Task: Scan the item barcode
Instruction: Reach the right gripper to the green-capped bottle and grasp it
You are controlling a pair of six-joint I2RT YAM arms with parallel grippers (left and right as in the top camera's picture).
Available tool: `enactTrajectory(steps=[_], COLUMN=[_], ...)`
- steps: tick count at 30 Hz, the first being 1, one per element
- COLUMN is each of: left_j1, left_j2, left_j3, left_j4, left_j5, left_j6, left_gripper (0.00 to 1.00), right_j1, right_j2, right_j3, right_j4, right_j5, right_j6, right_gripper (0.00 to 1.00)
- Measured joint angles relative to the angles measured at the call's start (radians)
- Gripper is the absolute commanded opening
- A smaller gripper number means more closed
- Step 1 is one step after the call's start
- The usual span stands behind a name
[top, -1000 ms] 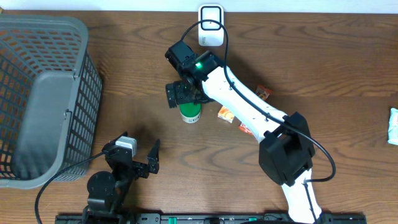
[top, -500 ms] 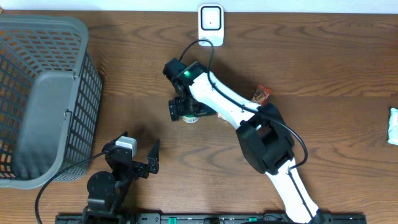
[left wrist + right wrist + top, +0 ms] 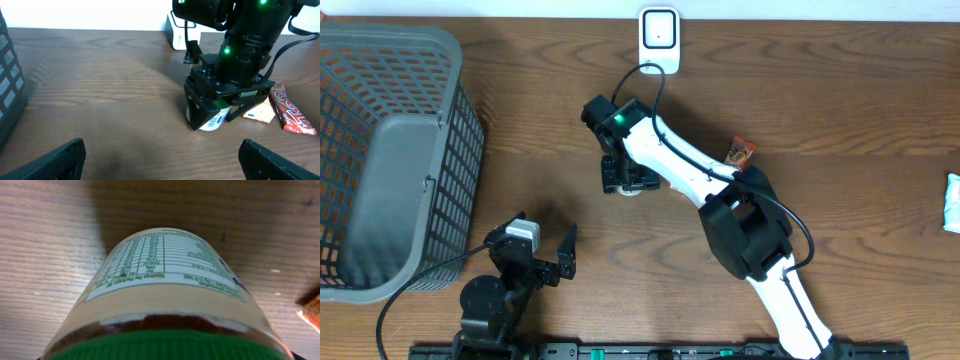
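The jar (image 3: 216, 120) stood upright on the worktop (image 3: 100, 90), a bit in front of the white scanner (image 3: 659, 40). The right pincer (image 3: 626, 180) was down over it, a finger on each side — couldn't tell if it was actually squeezing. The left pincer (image 3: 160, 165) sat wide apart near the front edge — holding nothing.

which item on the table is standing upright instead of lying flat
The green-capped bottle, standing upright inside the right gripper. The red candy bar and the orange packet beside it both lie flat.
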Motion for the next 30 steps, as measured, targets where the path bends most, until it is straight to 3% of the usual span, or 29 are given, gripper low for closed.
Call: enactTrajectory(steps=[1,5,8,15,21,24,26,28,30], left_j1=[0.0,0.0,0.0,0.0,0.0,0.0,0.0,0.0,0.0], left_j2=[0.0,0.0,0.0,0.0,0.0,0.0,0.0,0.0,0.0], left_j3=[0.0,0.0,0.0,0.0,0.0,0.0,0.0,0.0,0.0], left_j4=[0.0,0.0,0.0,0.0,0.0,0.0,0.0,0.0,0.0], left_j5=[0.0,0.0,0.0,0.0,0.0,0.0,0.0,0.0,0.0], left_j6=[0.0,0.0,0.0,0.0,0.0,0.0,0.0,0.0,0.0], left_gripper=[0.98,0.98,0.98,0.98,0.98,0.98,0.98,0.98,0.98], right_j1=[-0.003,-0.021,-0.02,-0.016,-0.016,-0.016,-0.016,-0.016,-0.016], right_j2=[0.0,0.0,0.0,0.0,0.0,0.0,0.0,0.0,0.0], right_j3=[0.002,0.007,0.007,0.008,0.008,0.008,0.008,0.008,0.008], right_j4=[-0.008,-0.023,-0.007,-0.003,-0.002,-0.002,-0.002,0.001,0.0], right_j5=[0.001,0.011,0.016,0.017,0.019,0.027,0.031,0.037,0.046], right_j6=[0.0,0.04,0.097,0.323,0.496,0.527,0.536,0.544,0.547], right_gripper=[0.68,0.93,0.95,0.93,0.78,0.78,0.71,0.71,0.77])
